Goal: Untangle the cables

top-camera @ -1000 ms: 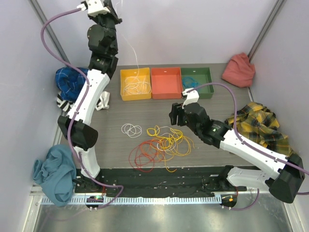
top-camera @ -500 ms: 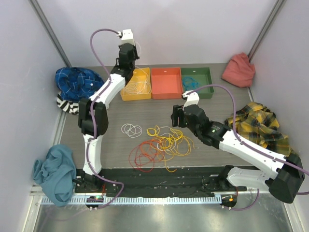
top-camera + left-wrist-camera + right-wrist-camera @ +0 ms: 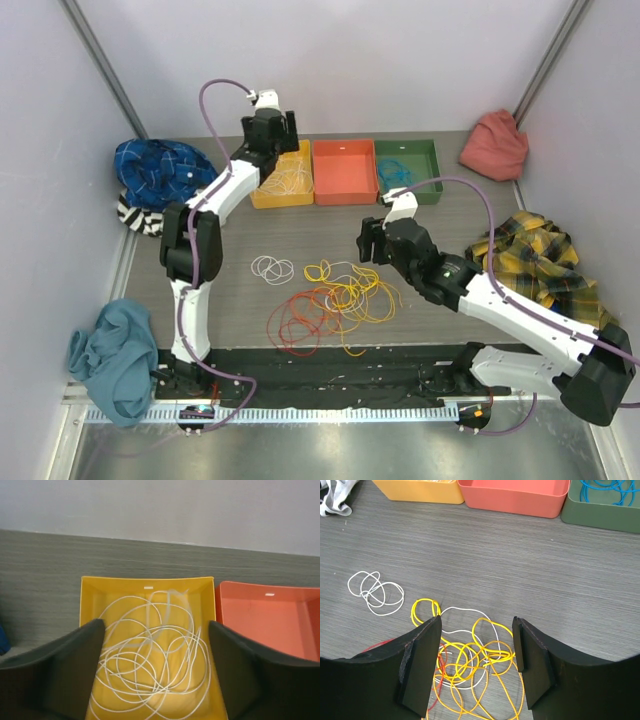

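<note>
Now: your left gripper (image 3: 156, 626) hangs over the yellow bin (image 3: 147, 580), jaws apart and empty. A white cable (image 3: 150, 670) lies coiled inside, so the bin seems meant for freed strands. Your right gripper (image 3: 476, 625) is spread wide, holding nothing, above the tangled cables (image 3: 335, 295) mid-table, likely lining up a pick. A separate white coil (image 3: 272, 268) lies at the tangle's 9 o'clock.

The worktop (image 3: 450, 215) is grey with a fine wood grain. The bins are a yellow bin (image 3: 280, 203), an orange bin (image 3: 343, 175) and a green bin (image 3: 425, 165). The white cable (image 3: 150, 665) shows against yellow and the blue cable (image 3: 605, 487) against green. On the grey are a white coil (image 3: 272, 268), yellow cables (image 3: 345, 293) and red cables (image 3: 293, 318) (some orange among them). The cloths are a blue print (image 3: 160, 168), teal (image 3: 108, 358), salmon (image 3: 495, 145) and a yellow-and-dark plaid (image 3: 540, 262).
</note>
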Motion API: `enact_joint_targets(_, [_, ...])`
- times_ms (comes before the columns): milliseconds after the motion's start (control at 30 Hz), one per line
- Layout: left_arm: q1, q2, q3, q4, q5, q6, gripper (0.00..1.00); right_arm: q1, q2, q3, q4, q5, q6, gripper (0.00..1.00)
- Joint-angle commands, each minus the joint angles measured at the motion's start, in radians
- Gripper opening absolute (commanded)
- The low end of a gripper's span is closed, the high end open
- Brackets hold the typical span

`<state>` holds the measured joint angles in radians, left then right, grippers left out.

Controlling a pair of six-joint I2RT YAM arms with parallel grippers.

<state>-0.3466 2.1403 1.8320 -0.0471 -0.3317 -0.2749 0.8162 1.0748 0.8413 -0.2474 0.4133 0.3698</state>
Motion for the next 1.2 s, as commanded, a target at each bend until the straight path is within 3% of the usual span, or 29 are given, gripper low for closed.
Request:
enact_joint_targets(0, [-0.002, -0.106, 0.015, -0.071, -0.023, -0.029, 1.00, -0.002, -0.044, 0.007, 0.043, 0.038, 0.011, 0.66])
enact_joint_targets(233, [-0.011, -0.322, -0.072, -0.095, -0.122, 0.011, 1.00, -0.003, -0.062, 0.012, 0.045, 0.035, 0.014, 0.67])
enact_joint_targets(333, [-0.015, -0.450, -0.152, -0.214, -0.127, -0.079, 1.00, -0.002, -0.073, 0.004, 0.056, 0.022, 0.023, 0.67])
enact_joint_targets(467, [-0.028, -0.584, -0.368, -0.405, 0.004, -0.277, 1.00, -0.003, -0.070, -0.008, 0.071, 0.002, 0.034, 0.67])
enact_joint_targets(567, [-0.040, -0.622, -0.541, -0.491, 0.072, -0.342, 1.00, -0.002, -0.058, -0.010, 0.082, -0.019, 0.041, 0.67])
enact_joint_targets(667, [-0.042, -0.657, -0.689, -0.470, 0.189, -0.391, 0.99, -0.002, -0.049, -0.013, 0.088, -0.037, 0.052, 0.66])
enact_joint_targets(800, [-0.042, -0.681, -0.763, -0.459, 0.256, -0.405, 0.84, -0.002, -0.041, -0.030, 0.089, -0.047, 0.077, 0.66])
enact_joint_targets(1167, [-0.045, -0.682, -0.852, -0.491, 0.250, -0.402, 0.67, -0.002, -0.049, -0.061, 0.089, -0.041, 0.104, 0.66])
